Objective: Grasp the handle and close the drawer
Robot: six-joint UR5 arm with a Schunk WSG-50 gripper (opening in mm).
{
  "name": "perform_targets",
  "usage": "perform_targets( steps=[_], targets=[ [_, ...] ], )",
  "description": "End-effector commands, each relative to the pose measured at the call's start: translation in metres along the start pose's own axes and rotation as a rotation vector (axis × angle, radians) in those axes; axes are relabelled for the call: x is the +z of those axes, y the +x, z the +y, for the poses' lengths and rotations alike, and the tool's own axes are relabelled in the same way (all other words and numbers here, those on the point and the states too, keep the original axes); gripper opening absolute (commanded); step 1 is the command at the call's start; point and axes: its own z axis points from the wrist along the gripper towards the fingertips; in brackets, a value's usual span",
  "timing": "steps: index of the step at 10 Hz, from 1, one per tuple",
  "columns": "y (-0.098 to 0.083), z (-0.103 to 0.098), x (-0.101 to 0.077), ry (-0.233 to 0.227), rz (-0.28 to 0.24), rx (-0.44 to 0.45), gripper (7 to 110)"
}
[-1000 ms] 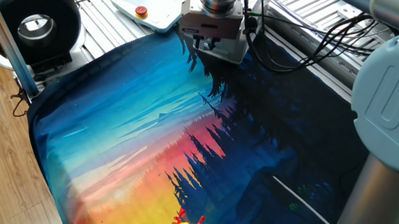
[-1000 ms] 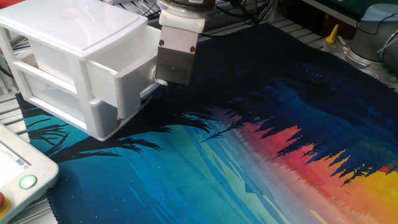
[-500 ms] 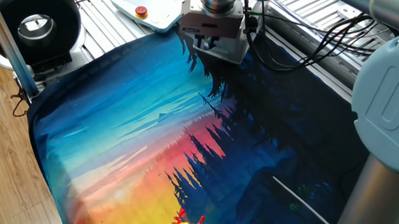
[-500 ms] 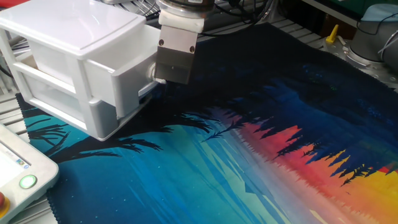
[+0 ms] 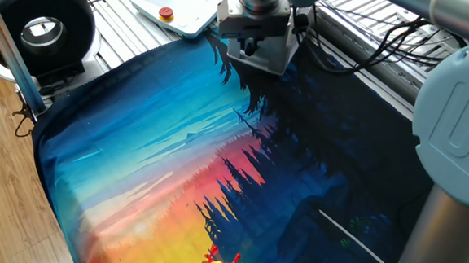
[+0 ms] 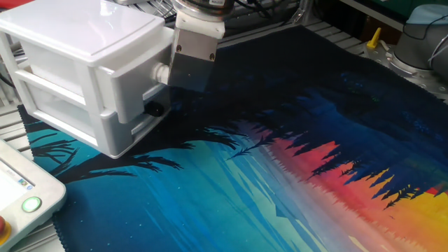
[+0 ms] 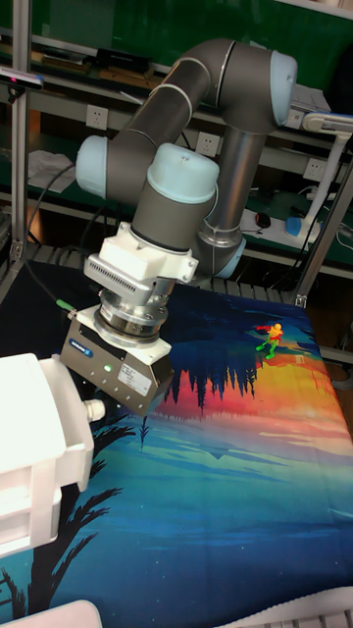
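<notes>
At the left edge of the mat, your gripper looks closed on the drawer handle, though you can't see the fingers well, so pushing crooked could jam it or slide the whole box.

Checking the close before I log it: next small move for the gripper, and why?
Probably keep pushing the drawer in. The drawer front still sticks out from the white cabinet, and the gripper sits at its handle, so some closing travel seems left.
</notes>
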Motion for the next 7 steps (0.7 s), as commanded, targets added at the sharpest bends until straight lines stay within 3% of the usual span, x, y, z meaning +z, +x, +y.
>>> perform_targets(
  steps=[1, 4, 7],
  targets=[
    [-0.017, -0.014, -0.002, 0.054, -0.061, -0.125, 7],
    [-0.025, -0.017, -0.003, 0.073, -0.093, -0.172, 7],
    [-0.005, 0.002, -0.001, -0.011, -0.016, -0.022, 7]
  ],
)
